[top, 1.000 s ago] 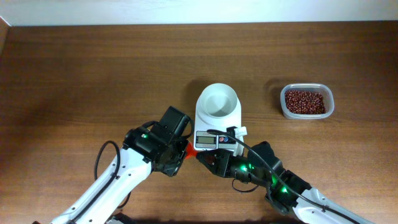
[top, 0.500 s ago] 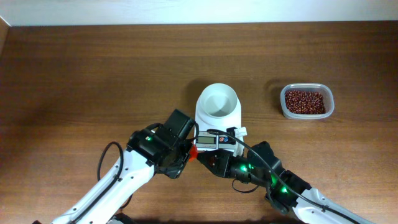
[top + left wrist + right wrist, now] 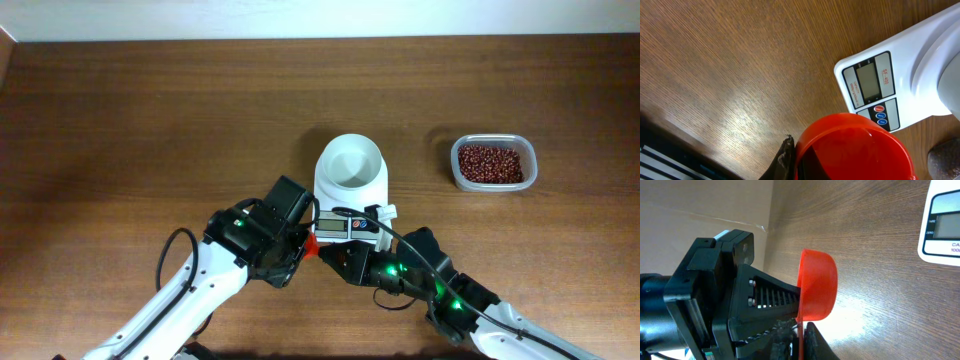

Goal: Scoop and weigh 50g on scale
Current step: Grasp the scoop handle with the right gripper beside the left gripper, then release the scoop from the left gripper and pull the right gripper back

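Overhead and wrist views. The small white digital scale [image 3: 350, 195], carrying a round white bowl [image 3: 350, 160], stands mid-way across the brown wooden table [image 3: 150, 120]. The small dark red-brown beans [image 3: 490, 162] lie heaped in a clear plastic tub [image 3: 530, 178], well apart to the right of the scale. A red round plastic scoop [image 3: 817, 287] is held upright just in front of the scale's grey display [image 3: 869, 82], between the two grippers. The right gripper [image 3: 799, 336] is closed narrowly on the scoop's thin handle [image 3: 800, 327]. The left gripper [image 3: 298, 245] has its jaws together, one dark finger [image 3: 784, 160] against the cup; whether it pinches the scoop is unclear.
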